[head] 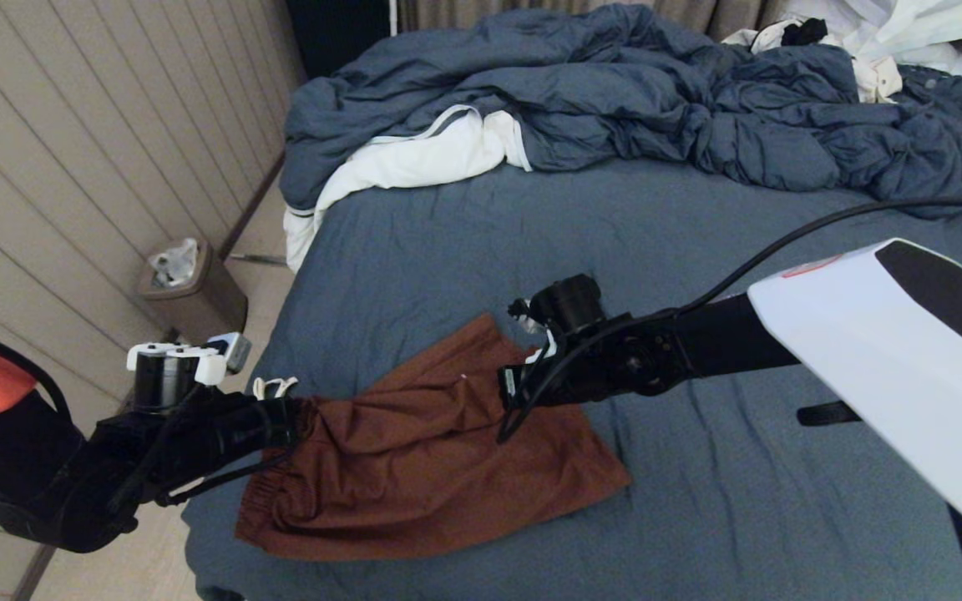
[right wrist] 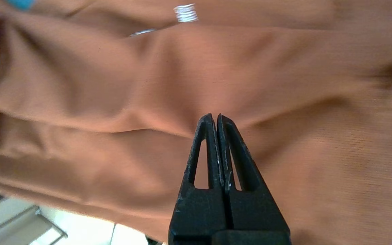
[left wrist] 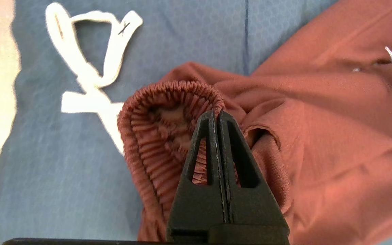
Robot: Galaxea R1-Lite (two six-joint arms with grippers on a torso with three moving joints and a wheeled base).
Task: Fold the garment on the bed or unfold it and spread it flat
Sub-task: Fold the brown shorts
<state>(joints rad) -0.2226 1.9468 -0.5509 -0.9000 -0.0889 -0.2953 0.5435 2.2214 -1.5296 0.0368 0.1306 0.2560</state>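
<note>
Head view, shorts (head: 422, 467): rust-brown, rumpled, lying on the near left part of the bed (head: 698, 250), waistband end toward the left edge.
Left gripper (left wrist: 217, 114): at the waistband end; jaws clenched on the gathered elastic waistband (left wrist: 155, 112), which bunches into a ribbed fold around the fingertips.
Drawstring (left wrist: 90, 68): white, looped on the blue sheet just beside the pinched waistband.
Right gripper (right wrist: 215, 117): over the middle of the shorts near their far edge; jaws pressed together with a crease of fabric meeting the tips; a real pinch cannot be told.
Logo (right wrist: 185, 13): small white print on the fabric beyond the right gripper.
Duvet (head: 656, 100): blue, heaped across the far side of the bed.
White clothes (head: 414, 159): partly under the duvet.
Bin (head: 189, 292): on the floor, left of the bed.
</note>
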